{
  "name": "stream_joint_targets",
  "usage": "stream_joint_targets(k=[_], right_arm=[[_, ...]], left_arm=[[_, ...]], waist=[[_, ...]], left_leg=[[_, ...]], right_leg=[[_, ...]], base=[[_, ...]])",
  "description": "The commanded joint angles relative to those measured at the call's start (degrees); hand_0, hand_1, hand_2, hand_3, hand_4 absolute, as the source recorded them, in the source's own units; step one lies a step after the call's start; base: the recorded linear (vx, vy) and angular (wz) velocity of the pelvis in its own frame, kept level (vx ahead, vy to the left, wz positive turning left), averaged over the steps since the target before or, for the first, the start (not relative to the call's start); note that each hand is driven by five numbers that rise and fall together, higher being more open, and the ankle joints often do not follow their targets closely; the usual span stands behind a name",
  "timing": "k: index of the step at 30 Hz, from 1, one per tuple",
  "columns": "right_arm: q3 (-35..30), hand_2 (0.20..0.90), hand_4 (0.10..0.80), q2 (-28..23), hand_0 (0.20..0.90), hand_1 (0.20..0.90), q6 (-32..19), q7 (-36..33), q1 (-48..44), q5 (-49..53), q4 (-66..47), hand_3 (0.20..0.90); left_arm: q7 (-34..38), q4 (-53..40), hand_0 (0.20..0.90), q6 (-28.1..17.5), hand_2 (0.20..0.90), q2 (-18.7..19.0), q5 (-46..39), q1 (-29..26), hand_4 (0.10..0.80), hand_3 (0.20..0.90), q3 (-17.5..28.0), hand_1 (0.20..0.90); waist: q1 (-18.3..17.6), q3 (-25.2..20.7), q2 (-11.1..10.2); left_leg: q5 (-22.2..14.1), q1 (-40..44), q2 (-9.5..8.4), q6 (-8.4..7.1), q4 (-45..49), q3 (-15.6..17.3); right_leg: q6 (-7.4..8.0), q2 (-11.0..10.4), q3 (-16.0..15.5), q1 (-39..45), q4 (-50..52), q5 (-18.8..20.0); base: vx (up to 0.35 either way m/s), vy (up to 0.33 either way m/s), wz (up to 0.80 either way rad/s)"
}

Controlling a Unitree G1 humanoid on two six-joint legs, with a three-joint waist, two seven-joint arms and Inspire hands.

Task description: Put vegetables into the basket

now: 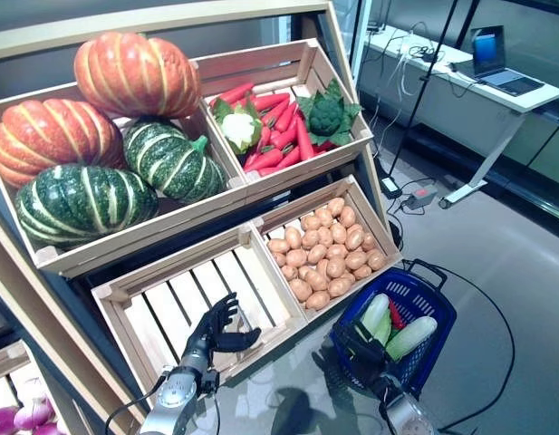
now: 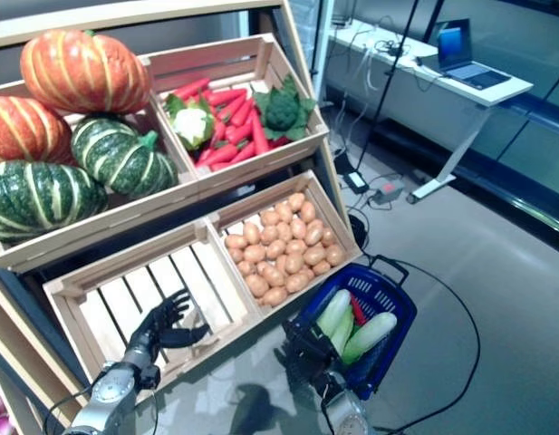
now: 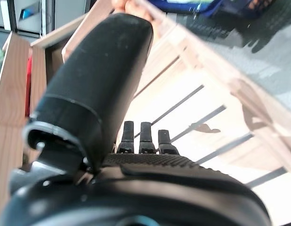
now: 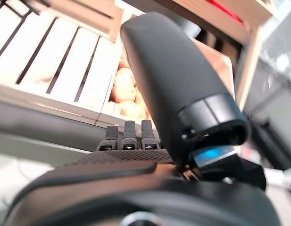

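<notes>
The blue plastic basket (image 1: 433,299) stands on the floor at the lower right of the stand. In it lie pale green and white long vegetables (image 1: 411,336) and a red one (image 1: 396,315). My left hand (image 1: 216,328) is open and holds nothing, over the slatted bottom of the lower left wooden crate (image 1: 170,308); its fingers (image 3: 140,136) show straight in the left wrist view. My right hand (image 1: 362,352) is open, just beside the basket's near rim; its straight fingers (image 4: 128,134) point toward the stand.
The wooden stand (image 1: 351,154) has crates of produce above and right of my left hand; the crate of small brown tubers (image 1: 326,249) sits between my hands. A white desk (image 1: 460,86) with a laptop stands at the far right.
</notes>
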Motion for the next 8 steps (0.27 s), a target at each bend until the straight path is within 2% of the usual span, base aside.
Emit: stream_joint_targets(k=[1, 4, 6, 7, 8], right_arm=[[1.1, 0.900, 0.800, 1.4, 0.900, 0.900, 1.0, 1.5, -3.1, 5.1, 0.1, 0.900], [2.8, 0.900, 0.800, 2.4, 0.900, 0.900, 2.0, 4.5, -4.4, 3.2, 5.3, 0.900], [3.7, 0.900, 0.800, 2.1, 0.900, 0.900, 0.6, 6.8, -5.5, 2.7, 8.7, 0.900], [4.1, 0.900, 0.800, 1.8, 0.900, 0.900, 0.7, 6.5, -5.9, 2.6, 9.3, 0.900], [4.5, 0.900, 0.800, 1.8, 0.900, 0.900, 0.8, 6.1, -6.1, 2.4, 9.7, 0.900]], left_arm=[[-1.7, 4.1, 0.900, -6.2, 0.900, -4.0, 1.8, -3.5, 0.800, 0.900, -0.5, 0.900], [-0.6, 11.8, 0.900, -4.3, 0.900, -7.5, -2.0, -4.3, 0.800, 0.900, -1.2, 0.900], [1.5, 17.7, 0.900, -4.4, 0.900, -9.4, 1.3, -5.1, 0.800, 0.900, -2.2, 0.900], [4.4, 19.8, 0.900, -3.7, 0.900, -9.8, 5.5, -5.5, 0.800, 0.900, -3.7, 0.900], [5.6, 20.5, 0.900, -3.8, 0.900, -9.8, 5.7, -5.7, 0.800, 0.900, -5.0, 0.900]], waist=[[-2.2, -0.4, 3.3], [-2.1, -0.7, 3.5], [-2.0, -1.0, 3.2], [-2.0, -1.1, 3.0], [-2.1, -1.2, 2.9]], left_leg=[[-0.9, -1.4, -2.28, 3.01, -0.6, -1.4], [-1.0, -1.2, -2.41, 3.20, -0.6, -1.9], [-1.2, -0.8, -2.44, 3.25, -0.6, -2.2], [-1.3, -0.8, -2.45, 3.21, -0.6, -2.3], [-1.3, -0.8, -2.48, 3.21, -0.6, -2.4]], right_leg=[[-5.26, 5.0, -0.8, -2.4, -3.5, 7.1], [-5.57, 5.0, -1.4, -2.2, -3.1, 6.4], [-5.62, 5.1, -1.8, -1.5, -3.4, 6.0], [-5.56, 5.1, -2.0, -1.3, -3.6, 5.9], [-5.52, 5.2, -2.0, -1.2, -3.7, 5.9]], base=[[0.000, 0.000, 0.00], [0.035, 0.016, 0.00], [0.081, 0.004, 0.00], [0.062, -0.006, -0.01], [0.035, -0.003, -0.01]])
